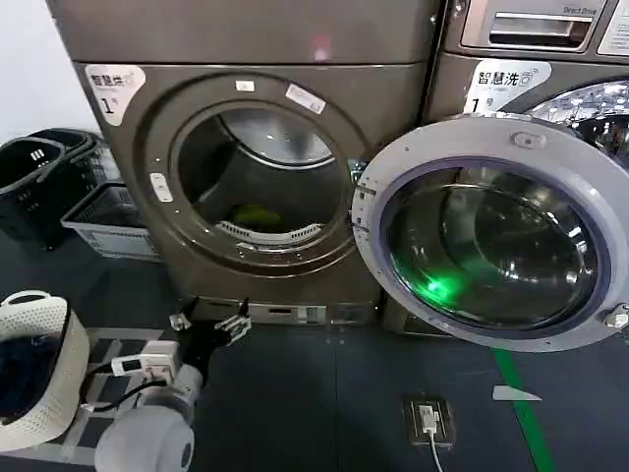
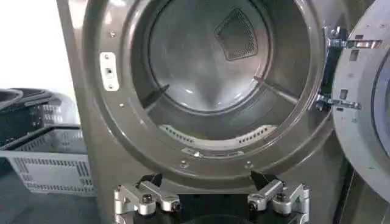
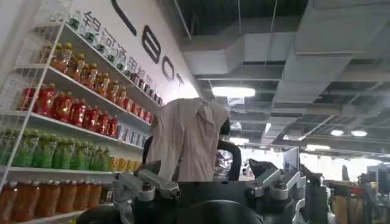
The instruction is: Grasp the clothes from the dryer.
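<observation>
Grey crate (image 1: 108, 221) beside black baskets (image 1: 39, 167) (stacked); white basket (image 1: 44, 364) nearer.

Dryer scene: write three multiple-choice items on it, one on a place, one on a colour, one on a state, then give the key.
1. Where do the clothes lie?
A. On the floor
B. At the bottom of the drum in the dryer
C. In the left gripper

2. What colour are the clothes?
A. Yellow-green
B. Red
C. White

3. How is the left gripper?
A. Shut on the clothes
B. Inside the drum
C. Open, low in front of the port

Key: 1 B, the head view shows the fabric low inside the drum. 2 A, it is a bright yellow-green patch there. 3 C, the left wrist view shows its fingers spread apart below the port with nothing between them.
</observation>
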Robot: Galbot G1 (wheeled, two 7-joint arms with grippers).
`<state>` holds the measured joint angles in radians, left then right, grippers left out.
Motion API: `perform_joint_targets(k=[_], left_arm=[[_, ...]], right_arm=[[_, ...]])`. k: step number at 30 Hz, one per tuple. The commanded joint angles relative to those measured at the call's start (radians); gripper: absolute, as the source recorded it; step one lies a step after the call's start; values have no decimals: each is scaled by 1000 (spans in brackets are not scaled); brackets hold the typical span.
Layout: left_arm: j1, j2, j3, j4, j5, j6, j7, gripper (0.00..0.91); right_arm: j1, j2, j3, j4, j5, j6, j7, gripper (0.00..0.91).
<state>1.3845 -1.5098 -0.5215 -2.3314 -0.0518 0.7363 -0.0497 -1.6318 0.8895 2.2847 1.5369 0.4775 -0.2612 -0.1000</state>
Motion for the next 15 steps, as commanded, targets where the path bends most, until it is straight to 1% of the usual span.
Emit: perform_joint_targets(k=[1,15], left_arm=[[-1,1,-1,-1,1,49,0,907],[1,0,1,1,5,49,0,907]], right_arm=[[1,0,-1,0,0,-1,0,907],[-2,5,1,3,-1,0,-2,907]])
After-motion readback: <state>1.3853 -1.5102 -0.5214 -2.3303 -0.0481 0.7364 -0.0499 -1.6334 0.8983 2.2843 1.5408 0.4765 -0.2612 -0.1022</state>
